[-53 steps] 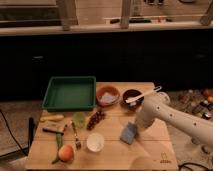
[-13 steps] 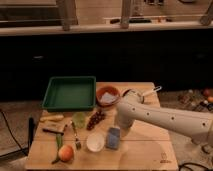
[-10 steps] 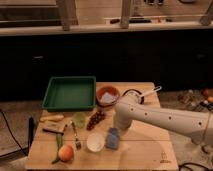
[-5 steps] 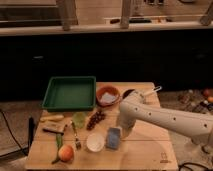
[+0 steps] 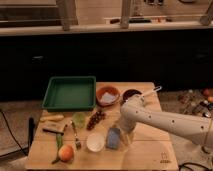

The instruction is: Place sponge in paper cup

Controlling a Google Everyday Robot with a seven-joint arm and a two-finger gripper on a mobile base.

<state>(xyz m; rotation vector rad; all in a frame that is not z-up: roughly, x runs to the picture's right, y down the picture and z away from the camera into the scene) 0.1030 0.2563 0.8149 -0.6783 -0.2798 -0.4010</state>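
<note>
Leftward since earlier, the white robot arm (image 5: 165, 120) is carrying its gripper (image 5: 123, 136), jaws open beside the flat blue-grey sponge (image 5: 113, 138), just at three o'clock of the round white paper cup (image 5: 95, 141).

No text, number or brand can be read, only a small dark mark (image 5: 164, 158) at the near right corner of the desk (image 5: 150, 148), too small to make out; gripper (image 5: 121, 136) sits at the sponge (image 5: 113, 139) by the near edge, just right of the paper cup (image 5: 95, 142).
</note>
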